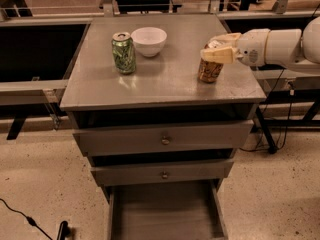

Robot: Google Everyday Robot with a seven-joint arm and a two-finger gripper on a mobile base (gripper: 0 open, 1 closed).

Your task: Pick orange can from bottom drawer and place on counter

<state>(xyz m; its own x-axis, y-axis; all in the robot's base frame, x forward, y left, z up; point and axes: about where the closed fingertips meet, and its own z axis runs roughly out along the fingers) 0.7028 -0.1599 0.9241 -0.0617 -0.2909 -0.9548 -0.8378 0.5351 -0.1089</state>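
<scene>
A: We see the orange can (pixel 210 70) upright on the counter (pixel 170 84), near its right edge.

B: We agree. The gripper (pixel 211 48) comes in from the right on a white arm (pixel 272 46), and its fingers (pixel 219 54) are opening around the can's top.

A: We log a green can (pixel 123 53) at the counter's left, with a white bowl (pixel 148 41) just beside it, well apart from the orange can.

B: We note the bottom drawer (pixel 162 214) is pulled out, under two upper drawers (pixel 162 139) with knobs.
</scene>
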